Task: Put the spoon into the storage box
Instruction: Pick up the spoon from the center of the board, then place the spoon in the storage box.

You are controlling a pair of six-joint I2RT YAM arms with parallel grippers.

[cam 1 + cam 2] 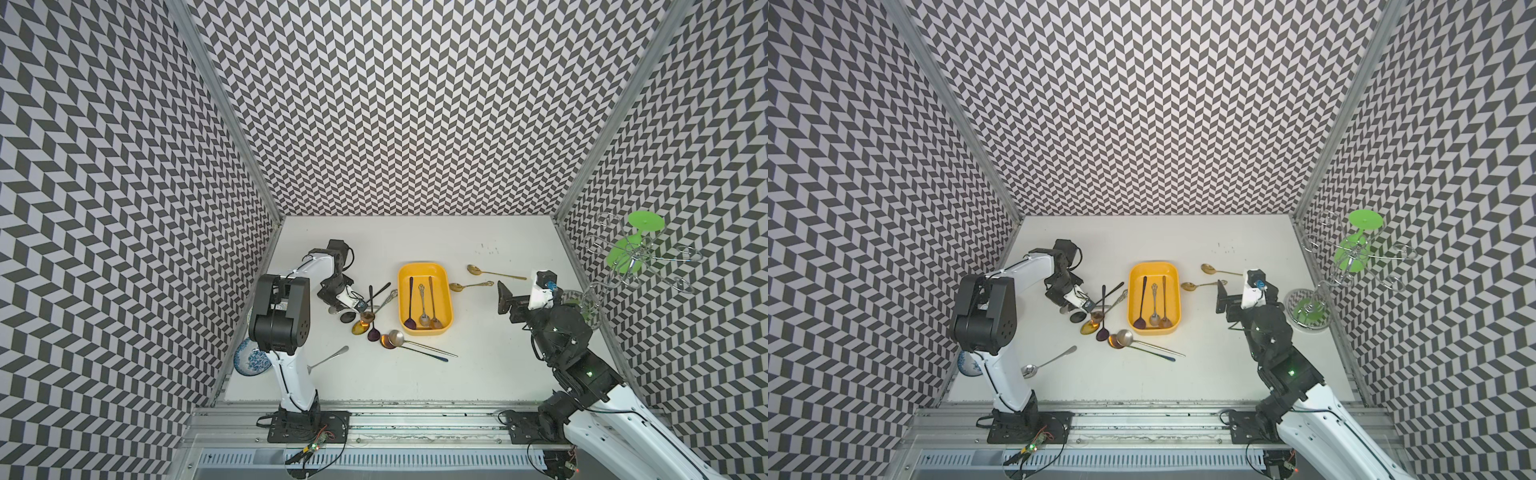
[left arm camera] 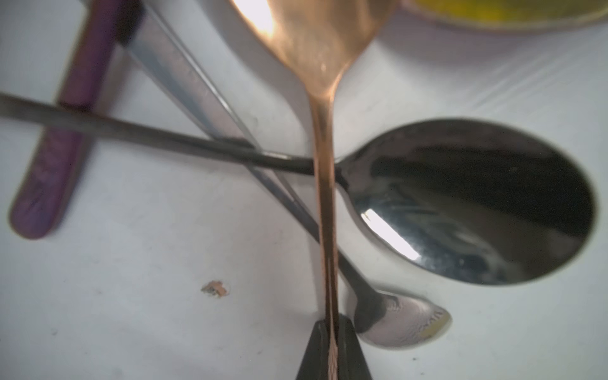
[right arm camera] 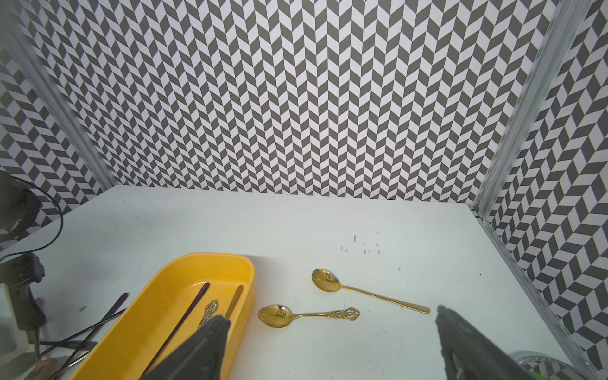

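Grip first: L gripper (image 2: 332,332) is clamped tight on the thin handle of the copper spoon (image 2: 324,184), in the tangle just left of the storage box (image 1: 444,286). Best bet: lift straight up, slow, since that handle crosses a black spoon (image 2: 477,204) & a steel handle (image 2: 187,75) and could drag them. Then carry right and lay it lengthways w/ the three inside. Metal's slick, mirror-polished, narrow. Box is yellow plastic, shallow, rounded corners. Farther right, R gripper (image 3: 329,329) gapes wide, empty, by two gold spoons (image 3: 329,283).

Left arm (image 1: 291,324) bent low, pincer (image 2: 331,348) clamped tight; right arm (image 1: 582,357) raised, pincer (image 3: 330,317) wide apart.
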